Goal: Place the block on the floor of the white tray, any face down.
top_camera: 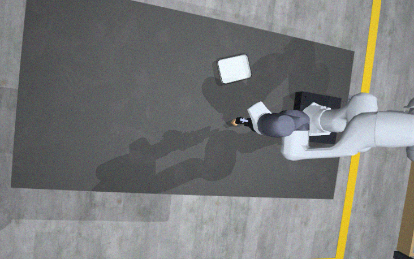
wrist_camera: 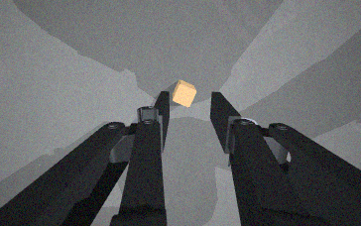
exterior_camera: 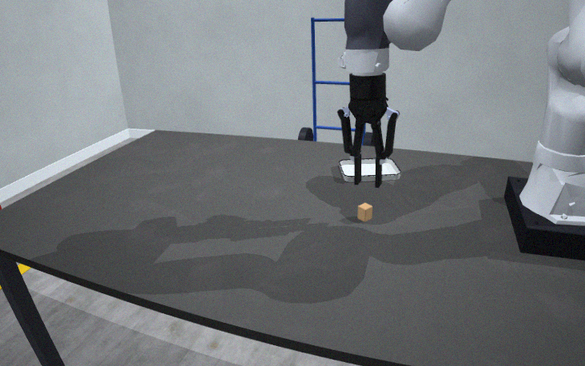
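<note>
Item: claw (exterior_camera: 367,180) poised above block (exterior_camera: 364,212), pre-grasp.

Detail: Small tan block, roughly cubic with no marked long axis, standing on the dark worktop (exterior_camera: 172,185), in the arm's shadow. White tray (exterior_camera: 390,176) lies on the same worktop, near the block on the far side in the exterior view; block not in it. Claw points down, fingers narrowed to a modest gap, holding nothing, tips well clear of the worktop. Key relation: block sits almost directly beneath the claw; in the wrist view it (wrist_camera: 184,93) shows just beyond the two fingertips, centred in the gap and turned corner-on to them. Judged next need: a straight descent, perhaps a slight wrist turn to square the fingers to the block's faces.
</note>
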Action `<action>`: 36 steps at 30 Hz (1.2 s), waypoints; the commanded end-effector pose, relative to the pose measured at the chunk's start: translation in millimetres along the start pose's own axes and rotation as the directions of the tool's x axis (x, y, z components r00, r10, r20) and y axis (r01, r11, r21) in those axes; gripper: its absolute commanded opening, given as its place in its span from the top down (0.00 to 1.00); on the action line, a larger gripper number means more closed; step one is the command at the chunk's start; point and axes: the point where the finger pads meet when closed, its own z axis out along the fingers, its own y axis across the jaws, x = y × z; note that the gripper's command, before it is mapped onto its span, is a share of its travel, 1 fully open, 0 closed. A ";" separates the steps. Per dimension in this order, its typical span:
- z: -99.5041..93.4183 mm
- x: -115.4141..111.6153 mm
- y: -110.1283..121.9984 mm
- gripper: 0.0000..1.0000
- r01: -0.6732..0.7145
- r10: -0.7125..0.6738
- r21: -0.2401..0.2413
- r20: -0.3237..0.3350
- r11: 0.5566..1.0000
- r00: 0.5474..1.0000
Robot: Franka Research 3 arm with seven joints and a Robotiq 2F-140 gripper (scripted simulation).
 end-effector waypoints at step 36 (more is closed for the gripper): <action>21.3 -4.5 0.0 0.66 -0.402 0.402 0.044 0.003 0.914 0.915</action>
